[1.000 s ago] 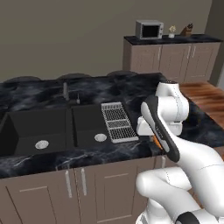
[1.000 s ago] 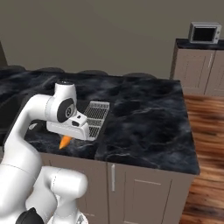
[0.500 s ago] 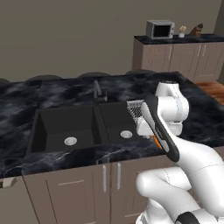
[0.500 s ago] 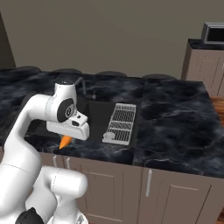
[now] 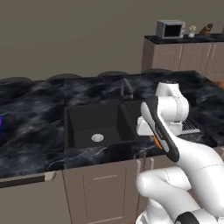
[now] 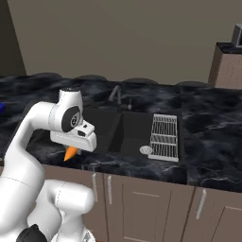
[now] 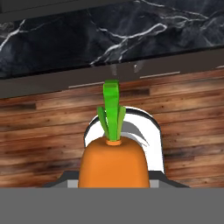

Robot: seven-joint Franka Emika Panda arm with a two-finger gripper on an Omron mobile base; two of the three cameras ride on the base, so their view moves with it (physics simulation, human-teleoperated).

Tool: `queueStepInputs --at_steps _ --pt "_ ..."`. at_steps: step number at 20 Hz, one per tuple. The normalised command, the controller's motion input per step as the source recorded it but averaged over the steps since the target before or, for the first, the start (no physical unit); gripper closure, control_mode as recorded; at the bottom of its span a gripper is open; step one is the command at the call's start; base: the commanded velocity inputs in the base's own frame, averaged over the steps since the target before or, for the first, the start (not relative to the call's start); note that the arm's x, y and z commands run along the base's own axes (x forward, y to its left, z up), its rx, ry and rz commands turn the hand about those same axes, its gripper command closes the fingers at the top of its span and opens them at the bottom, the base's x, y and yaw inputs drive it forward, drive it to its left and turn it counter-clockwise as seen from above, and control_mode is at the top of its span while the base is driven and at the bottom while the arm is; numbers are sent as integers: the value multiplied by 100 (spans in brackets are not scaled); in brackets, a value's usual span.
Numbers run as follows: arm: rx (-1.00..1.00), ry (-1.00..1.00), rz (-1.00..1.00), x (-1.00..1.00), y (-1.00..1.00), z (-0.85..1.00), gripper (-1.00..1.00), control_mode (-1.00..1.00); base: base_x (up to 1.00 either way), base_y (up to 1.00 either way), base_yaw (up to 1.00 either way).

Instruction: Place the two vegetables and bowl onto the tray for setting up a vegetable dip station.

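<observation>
From the end effector (image 6: 72, 152), hanging off the front edge of the bench (image 6: 208, 123), the sink (image 6: 124, 128) opens at 2 o'clock. The faucet (image 6: 115, 95) stands behind it, a drying rack (image 6: 165, 137) fills its right. Bare dark bench lies at 10 o'clock.

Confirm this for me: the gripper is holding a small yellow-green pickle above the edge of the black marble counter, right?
Not quite. The gripper holds a small orange tapered carrot with green leaves, not a pickle; the hand view shows it. It does hang by the black marble counter edge.
</observation>
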Motion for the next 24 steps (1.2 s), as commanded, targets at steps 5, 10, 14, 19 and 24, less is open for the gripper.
queueStepInputs --at_steps 5,10,14,19,24 --pt "0 0 0 0 0 0 100 100 0 71 0" --pt "0 0 0 0 0 0 100 100 0 70 0" --pt "0 0 0 0 0 0 100 100 0 71 0" --pt "0 0 0 0 0 0 100 100 0 71 0" --pt "0 0 0 0 0 0 100 100 0 71 0"
